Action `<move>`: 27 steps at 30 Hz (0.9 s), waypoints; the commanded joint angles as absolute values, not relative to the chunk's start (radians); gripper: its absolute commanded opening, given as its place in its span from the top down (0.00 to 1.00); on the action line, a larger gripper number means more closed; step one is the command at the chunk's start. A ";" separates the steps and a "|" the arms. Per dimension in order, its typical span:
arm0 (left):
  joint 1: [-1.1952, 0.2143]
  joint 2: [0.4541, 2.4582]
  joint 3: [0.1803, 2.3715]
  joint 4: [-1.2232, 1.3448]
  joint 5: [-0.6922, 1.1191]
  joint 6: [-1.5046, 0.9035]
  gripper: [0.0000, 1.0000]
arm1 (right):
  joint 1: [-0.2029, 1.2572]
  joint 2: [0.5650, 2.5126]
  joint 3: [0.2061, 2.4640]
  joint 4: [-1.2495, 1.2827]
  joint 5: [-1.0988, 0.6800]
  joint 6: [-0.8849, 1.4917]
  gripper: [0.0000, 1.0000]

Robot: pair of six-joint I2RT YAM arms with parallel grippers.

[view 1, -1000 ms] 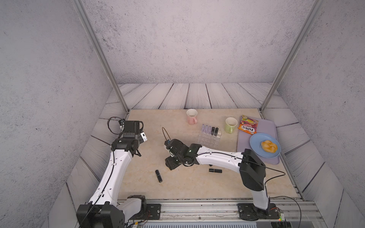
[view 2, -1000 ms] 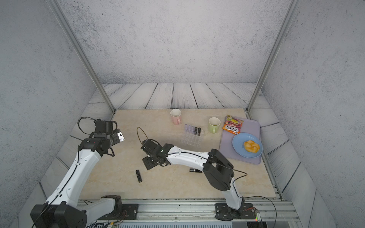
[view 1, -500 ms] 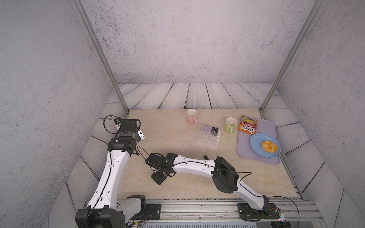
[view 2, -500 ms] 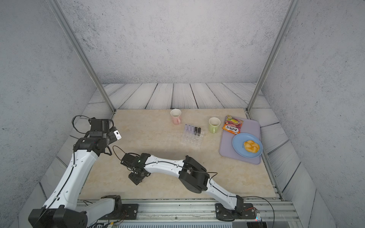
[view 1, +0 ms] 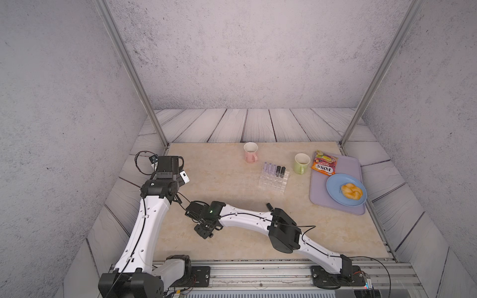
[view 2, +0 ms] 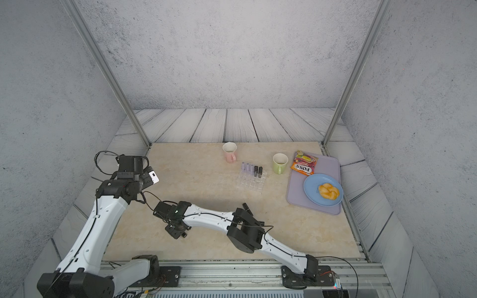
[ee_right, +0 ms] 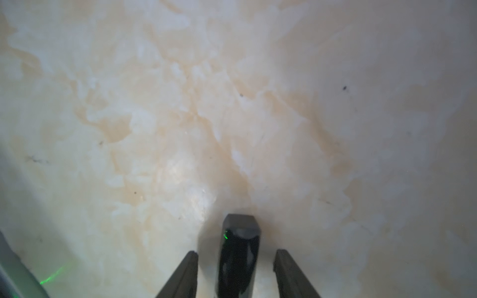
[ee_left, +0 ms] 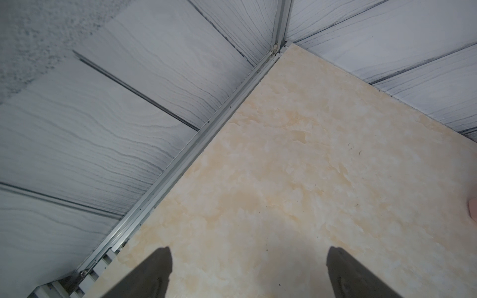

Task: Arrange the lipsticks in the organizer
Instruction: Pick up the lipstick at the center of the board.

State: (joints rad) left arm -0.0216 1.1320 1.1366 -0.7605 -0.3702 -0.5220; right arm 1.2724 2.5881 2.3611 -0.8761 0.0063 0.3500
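Nearest, the right gripper [ee_right: 236, 252] is down at the beige marbled tabletop [view 1: 227, 180], left of centre. Its jaws are partly open astride a glossy black lipstick tube [ee_right: 240, 232] lying flat, with a gap on each side, so nothing is gripped. Just beyond the right arm's elbow a second black tube [view 1: 268, 205] pokes out. Farther left, the left gripper [ee_left: 249, 249] hangs over the table's left edge, jaws spread wide and empty.

Past centre sits the clear gridded plastic organizer [view 1: 273, 184]. Its far row holds three pale lilac tubes [view 1: 269, 169] and two black tubes [view 1: 280, 170], all upright. A pink mug [view 1: 250, 152] and a green mug [view 1: 301, 163] stand just behind it. At right, a lilac serving tray [view 1: 347, 165] carries a blue plate [view 1: 333, 180] with a bun [view 1: 351, 191] and a sweet packet [view 1: 324, 165] reading "FOX'S".

Grey plank panels [view 1: 258, 125], aluminium posts [view 1: 144, 87] and speckled grey walls [view 1: 245, 51] enclose everything.
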 commanded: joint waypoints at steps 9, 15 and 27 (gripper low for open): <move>-0.018 1.102 1.169 -0.800 -0.361 -0.533 0.02 | 1.233 2.628 2.379 -0.957 0.100 0.394 0.73; -0.018 1.085 1.157 -0.788 -0.238 -0.520 0.05 | 1.167 2.478 2.259 -0.902 0.065 0.436 0.87; -0.132 1.034 1.059 -0.641 0.300 -0.486 0.12 | 0.936 1.770 1.430 -0.375 0.072 0.560 0.93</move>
